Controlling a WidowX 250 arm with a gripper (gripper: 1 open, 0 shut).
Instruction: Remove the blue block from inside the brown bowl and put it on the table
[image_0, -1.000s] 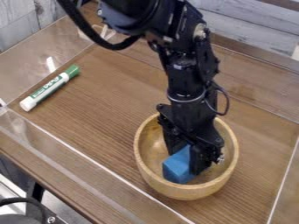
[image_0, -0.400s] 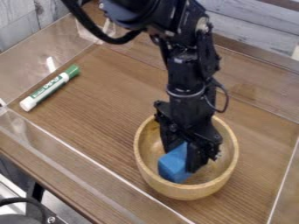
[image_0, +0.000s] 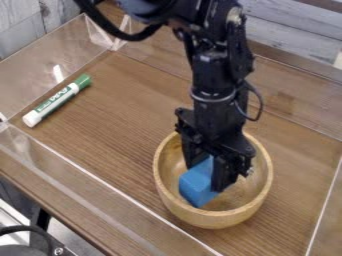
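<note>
Black gripper (image_0: 214, 172), pointing down, clenched on the blue block (image_0: 198, 185) inside the brown bowl (image_0: 214, 210); seemingly for lifting it to the table (image_0: 120, 120).

Green-and-white marker (image_0: 58, 98), lying flat

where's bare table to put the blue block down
Widest free patch: the table between the green marker and the brown bowl. Also bare behind the arm toward the far wall. Crowded around the bowl, where the jaws hold the blue block.
</note>
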